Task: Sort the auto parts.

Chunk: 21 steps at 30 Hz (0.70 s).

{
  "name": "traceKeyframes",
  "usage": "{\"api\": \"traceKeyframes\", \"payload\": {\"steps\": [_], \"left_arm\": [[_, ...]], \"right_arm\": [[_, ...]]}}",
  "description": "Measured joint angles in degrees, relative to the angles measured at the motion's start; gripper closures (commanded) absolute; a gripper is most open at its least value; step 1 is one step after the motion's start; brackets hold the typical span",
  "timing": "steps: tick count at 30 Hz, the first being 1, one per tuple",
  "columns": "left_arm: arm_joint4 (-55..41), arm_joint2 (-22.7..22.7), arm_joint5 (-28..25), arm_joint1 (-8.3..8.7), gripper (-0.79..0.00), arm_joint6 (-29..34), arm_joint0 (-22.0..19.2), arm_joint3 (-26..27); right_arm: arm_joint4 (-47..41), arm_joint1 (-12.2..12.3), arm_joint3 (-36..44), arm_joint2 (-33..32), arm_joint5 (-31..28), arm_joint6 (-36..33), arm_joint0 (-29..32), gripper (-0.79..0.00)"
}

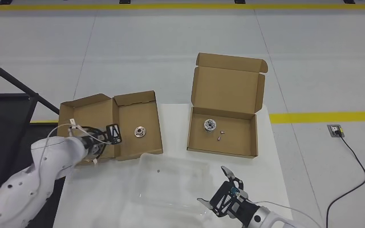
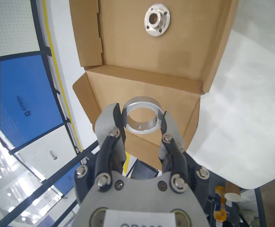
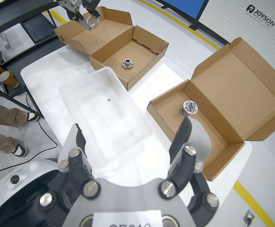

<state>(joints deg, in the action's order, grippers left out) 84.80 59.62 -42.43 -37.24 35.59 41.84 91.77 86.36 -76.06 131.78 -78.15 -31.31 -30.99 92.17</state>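
My left gripper (image 1: 112, 134) (image 2: 140, 112) is shut on a silver metal ring (image 2: 142, 116) (image 3: 93, 21), held above the open lid flap of the left cardboard box (image 1: 128, 147) (image 2: 129, 45). A round metal flange (image 1: 140, 132) (image 2: 157, 20) (image 3: 127, 64) lies on that box's floor. The right cardboard box (image 1: 239, 139) (image 3: 227, 86) holds a cylindrical metal part (image 1: 210, 124) (image 3: 189, 108) and two small metal pieces. My right gripper (image 1: 228, 191) (image 3: 132, 135) hangs open near the table's front edge, between the clear tray and the right box, with nothing in it.
A clear plastic tray (image 1: 149, 157) (image 3: 120, 83) sits on the white table between the boxes, with a small dark speck (image 3: 109, 99) inside. A paper cup (image 3: 8, 78) stands on a black stand off the table's left end. A cable and floor socket (image 1: 335, 130) lie to the right.
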Motion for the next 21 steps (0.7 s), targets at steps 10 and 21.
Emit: {"api": "traceKeyframes", "payload": {"steps": [10,21], "left_arm": [[0.8,-7.4,-4.1,-4.27,0.000,-11.6,-10.9,-12.8],[5.9,-20.9,-11.2,-11.47,0.000,-17.2,-21.7,-25.6]], "right_arm": [[0.0,0.0,0.0,0.0,0.0,0.0,0.0,-0.785],[0.0,0.0,0.0,0.0,0.0,0.0,0.0,-0.785]]}}
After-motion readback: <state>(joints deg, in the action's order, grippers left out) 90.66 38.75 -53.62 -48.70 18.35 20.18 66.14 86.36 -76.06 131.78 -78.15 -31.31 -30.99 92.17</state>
